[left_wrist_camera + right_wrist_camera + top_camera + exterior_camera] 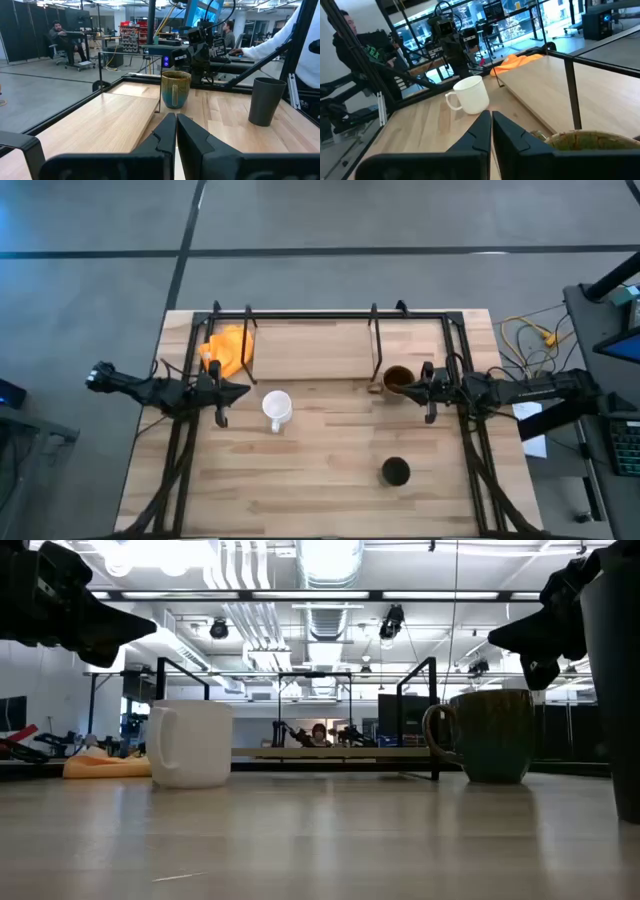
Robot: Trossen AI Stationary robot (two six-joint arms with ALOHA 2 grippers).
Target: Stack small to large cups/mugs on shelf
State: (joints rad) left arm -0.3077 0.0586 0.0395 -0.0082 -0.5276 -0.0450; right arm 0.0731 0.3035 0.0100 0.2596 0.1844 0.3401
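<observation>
beside brown mug, right claw closed, level, left arm idle

Both dark arms reach inward from the two sides, raised and almost level. The left pincer points toward the middle, its two fingers pressed together — no gap shows. The right pincer faces it from the opposite side, fingers closed together as well, holding nothing.
</observation>
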